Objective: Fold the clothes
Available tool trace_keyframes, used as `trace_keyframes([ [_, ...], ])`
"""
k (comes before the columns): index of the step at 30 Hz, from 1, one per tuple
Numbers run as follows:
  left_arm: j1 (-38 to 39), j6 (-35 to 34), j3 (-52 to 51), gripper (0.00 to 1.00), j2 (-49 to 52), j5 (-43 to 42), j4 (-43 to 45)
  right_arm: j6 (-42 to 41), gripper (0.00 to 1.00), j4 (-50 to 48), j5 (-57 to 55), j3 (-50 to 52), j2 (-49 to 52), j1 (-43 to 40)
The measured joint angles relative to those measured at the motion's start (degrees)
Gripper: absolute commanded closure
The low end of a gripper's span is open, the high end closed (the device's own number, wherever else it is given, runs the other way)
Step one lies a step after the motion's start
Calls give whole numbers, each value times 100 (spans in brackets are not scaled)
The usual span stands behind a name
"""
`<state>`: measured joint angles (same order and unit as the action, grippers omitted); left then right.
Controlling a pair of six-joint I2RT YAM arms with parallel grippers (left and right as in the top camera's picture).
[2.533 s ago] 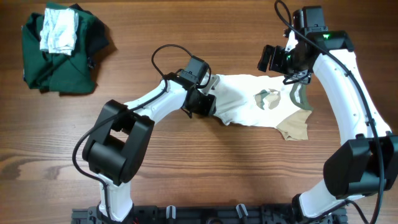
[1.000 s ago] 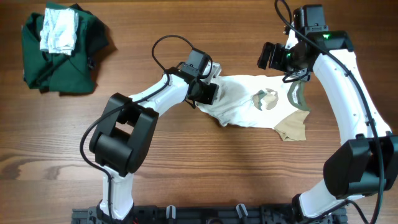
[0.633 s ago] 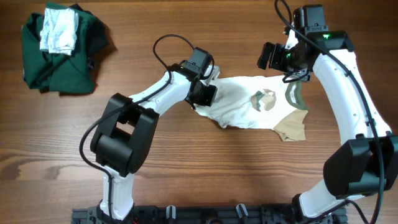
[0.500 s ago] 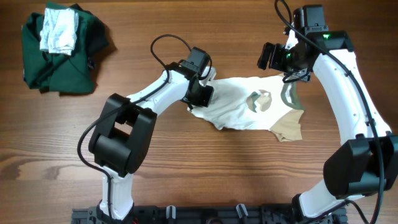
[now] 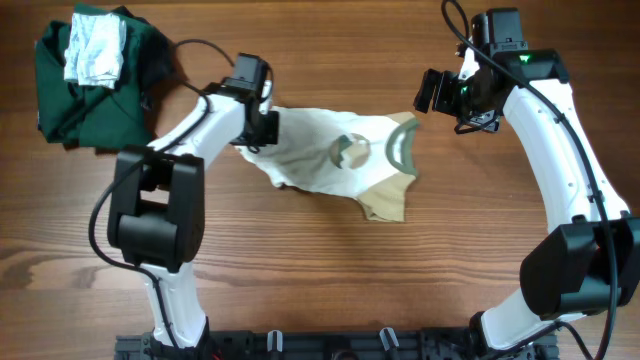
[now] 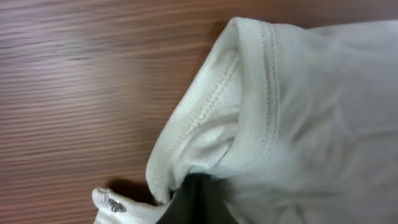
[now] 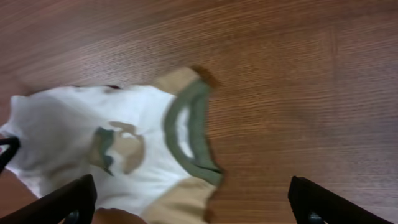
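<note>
The clothes point(image 5: 325, 160), a small cream garment with a green-trimmed neck and a tan sleeve point(image 5: 385, 204), lie spread on the table left of centre. My left gripper point(image 5: 262, 126) is shut on the garment's left edge. In the left wrist view the ribbed cream hem point(image 6: 249, 93) bunches over a dark finger point(image 6: 198, 204) at the bottom. My right gripper point(image 5: 441, 94) hangs open to the right of the clothes, apart from them. In the right wrist view the clothes point(image 7: 124, 149) lie below, with the right gripper point(image 7: 196, 208) wide open and its fingertips point(image 7: 65, 202) at the lower corners.
A large dark green garment point(image 5: 95, 100) lies crumpled at the back left, with a whitish-grey folded cloth point(image 5: 95, 50) on top. It sits close to the left arm's elbow. Bare wood table point(image 5: 330, 270) runs along the front.
My left gripper has dragged the clothes leftward across the table, away from the right gripper. The right arm has stayed still and open.
</note>
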<state>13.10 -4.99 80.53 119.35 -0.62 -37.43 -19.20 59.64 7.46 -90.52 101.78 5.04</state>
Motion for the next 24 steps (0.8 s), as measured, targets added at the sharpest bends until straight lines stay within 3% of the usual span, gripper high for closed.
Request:
trace_keyframes([
  [6,-190,20,-70,76,-120,310,-116,4,1,-57,269,0,0,0],
  [8,-173,-13,-162,67,-234,380,-247,33,8,-107,533,17,0,24],
  [16,284,-269,-306,76,-1318,-640,-1307,219,36,-1075,1145,1165,0,807],
  [21,662,-483,-308,79,-1351,-870,-1781,195,47,-1572,1200,1784,0,957],
  [24,966,-713,-348,87,-1351,-940,-1801,114,57,-1801,1204,1989,0,955],
])
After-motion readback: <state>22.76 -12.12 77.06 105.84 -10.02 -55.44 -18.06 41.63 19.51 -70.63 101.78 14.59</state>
